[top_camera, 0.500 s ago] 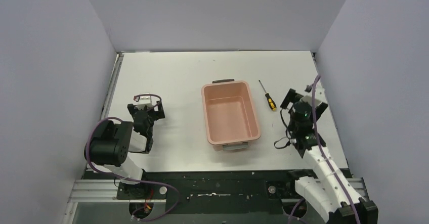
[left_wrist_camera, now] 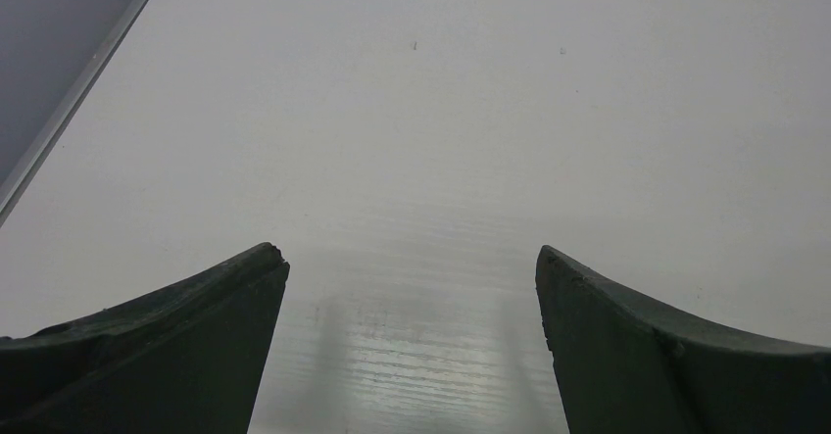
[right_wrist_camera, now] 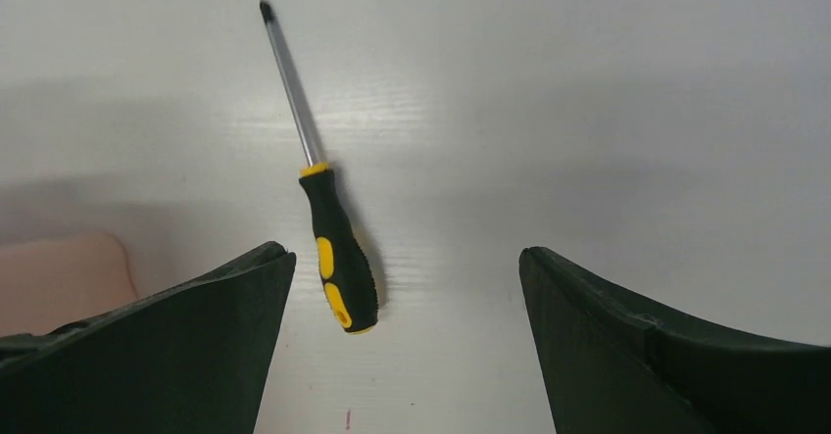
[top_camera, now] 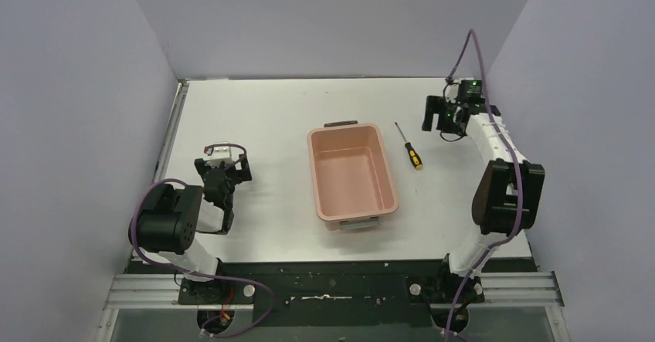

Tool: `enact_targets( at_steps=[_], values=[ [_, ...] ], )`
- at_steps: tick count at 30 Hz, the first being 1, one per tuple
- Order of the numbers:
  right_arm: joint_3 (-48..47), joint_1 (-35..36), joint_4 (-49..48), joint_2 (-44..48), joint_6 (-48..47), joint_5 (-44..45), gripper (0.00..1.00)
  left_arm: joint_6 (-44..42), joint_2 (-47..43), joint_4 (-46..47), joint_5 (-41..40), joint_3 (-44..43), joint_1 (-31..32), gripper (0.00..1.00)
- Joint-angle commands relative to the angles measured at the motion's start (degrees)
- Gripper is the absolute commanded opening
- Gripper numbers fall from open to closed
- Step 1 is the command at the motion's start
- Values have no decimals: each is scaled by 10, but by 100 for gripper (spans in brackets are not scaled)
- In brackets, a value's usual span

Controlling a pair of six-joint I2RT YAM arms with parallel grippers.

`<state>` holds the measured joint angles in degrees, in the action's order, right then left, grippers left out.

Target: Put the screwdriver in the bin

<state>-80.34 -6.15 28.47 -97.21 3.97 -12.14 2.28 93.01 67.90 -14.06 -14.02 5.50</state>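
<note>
Right now the screwdriver lies flat on the white worktop, just to the right of the pink bin and outside it. The right claw hangs near it, spread wide and holding nothing; the left claw is also wide, low over the worktop, well left of the bin.

Right wrist view: the bin is only a pink sliver at nine o'clock, cut by the frame edge and tucked behind a finger of the right gripper. On the left gripper, both fingers run off frame at six o'clock. From the top, the screwdriver tip is too small to read.
</note>
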Motion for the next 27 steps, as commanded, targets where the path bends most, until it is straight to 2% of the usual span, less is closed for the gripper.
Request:
enact_targets(
  at_steps=[1,5,8,10,12,15,19,27],
  values=[
    [-12,46,68,-72,-35,-37,88,-4,-7,16,10,-5,-3,97],
    [-13,88,40,-136,-47,3,86,-4,-8,16,10,-4,-3,97],
    [-14,101,28,-172,-43,49,79,-4,-7,15,10,-5,-4,97],
    [-16,107,34,-190,-44,65,63,-4,-8,15,10,-5,-3,97],
    [-18,113,47,-200,-46,76,35,-4,-8,16,9,-4,-3,97],
    [-24,120,69,-189,-49,103,0,-4,-7,16,10,-4,-3,97],
    [-71,128,131,-138,-40,135,0,-4,-7,15,10,-4,-3,97],
    [-234,162,344,-2,115,218,0,-4,-7,16,10,-5,-4,97]
  ],
)
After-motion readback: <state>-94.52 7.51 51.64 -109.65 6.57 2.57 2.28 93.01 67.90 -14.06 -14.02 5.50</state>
